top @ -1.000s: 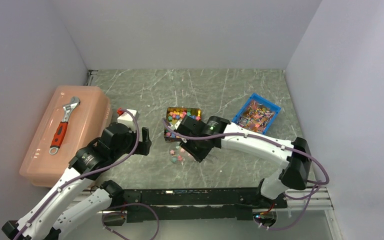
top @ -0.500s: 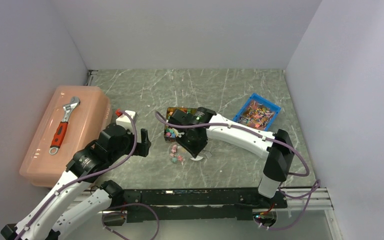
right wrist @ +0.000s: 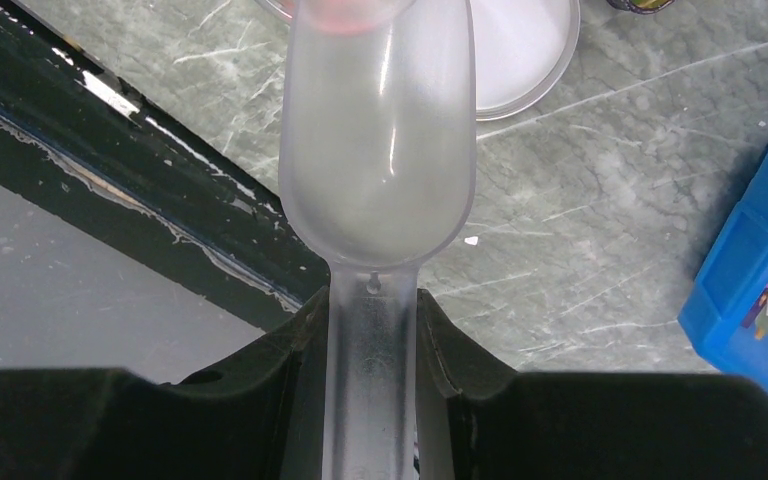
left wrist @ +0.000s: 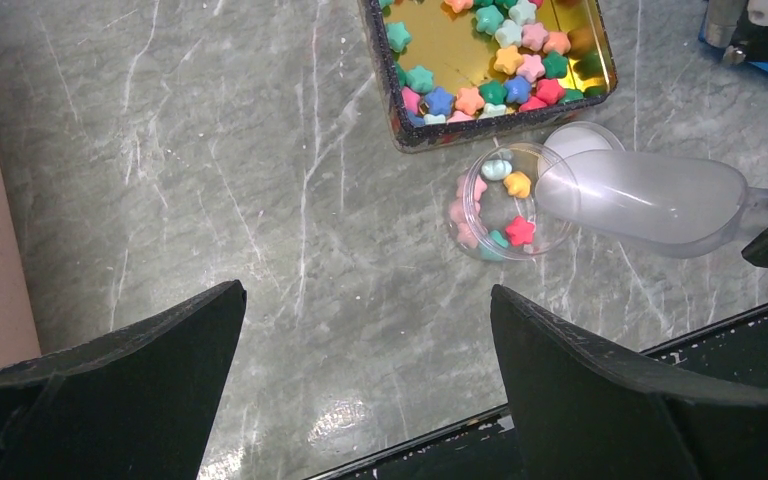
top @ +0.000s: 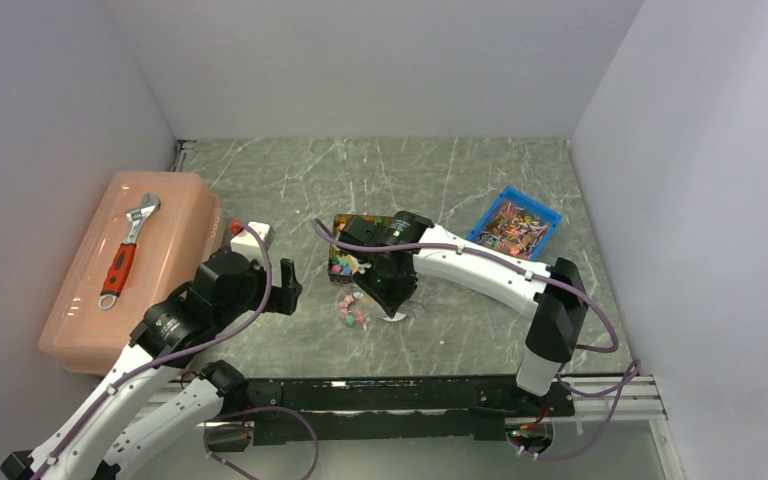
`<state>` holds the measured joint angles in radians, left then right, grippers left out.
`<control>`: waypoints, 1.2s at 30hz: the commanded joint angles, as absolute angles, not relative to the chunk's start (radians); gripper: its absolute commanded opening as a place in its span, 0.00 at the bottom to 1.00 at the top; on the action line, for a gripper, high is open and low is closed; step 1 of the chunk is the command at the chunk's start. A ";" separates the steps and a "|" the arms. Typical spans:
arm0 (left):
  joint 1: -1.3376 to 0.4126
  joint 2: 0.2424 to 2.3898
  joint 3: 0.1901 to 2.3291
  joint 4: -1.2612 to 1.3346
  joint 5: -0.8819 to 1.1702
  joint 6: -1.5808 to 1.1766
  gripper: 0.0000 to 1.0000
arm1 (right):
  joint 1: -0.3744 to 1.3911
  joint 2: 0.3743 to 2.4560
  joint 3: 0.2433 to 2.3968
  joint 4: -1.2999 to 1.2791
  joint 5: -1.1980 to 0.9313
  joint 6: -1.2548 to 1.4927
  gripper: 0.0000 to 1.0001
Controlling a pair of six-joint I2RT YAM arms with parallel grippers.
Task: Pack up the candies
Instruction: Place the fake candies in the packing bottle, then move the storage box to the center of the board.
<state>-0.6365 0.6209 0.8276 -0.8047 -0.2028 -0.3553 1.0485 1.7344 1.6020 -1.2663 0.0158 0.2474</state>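
Grey marbled bench (left wrist: 210,200) carries everything. Beyond the right gripper (right wrist: 375,320), the gold tin (left wrist: 480,125) holds most candies (left wrist: 505,60). That gripper pinches the clear scoop (left wrist: 650,195) by its handle, mouth over the small jar (left wrist: 495,212) ahead. Left gripper (left wrist: 365,290) gapes empty. The scoop's lip could nudge that light jar over, scattering candies.

The far edge of the table (top: 380,170) is open wall to wall. The pink box (top: 70,310), wrench (top: 128,250) on top, fills the left edge. At centre 3 things crowd: the tin (left wrist: 450,45) of candies (left wrist: 505,60), the clear jar (left wrist: 545,238) just near of it, and the scoop (left wrist: 650,200) over the jar. The right arm (top: 480,268) bars the right approach; the blue bin (top: 535,200) sits beyond. Bare table separates the jar from the wide-open left gripper (top: 287,285).
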 commanded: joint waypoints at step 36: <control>-0.640 0.898 0.959 -0.636 0.058 -0.345 0.99 | 0.948 1.012 1.218 -0.988 0.413 0.446 0.00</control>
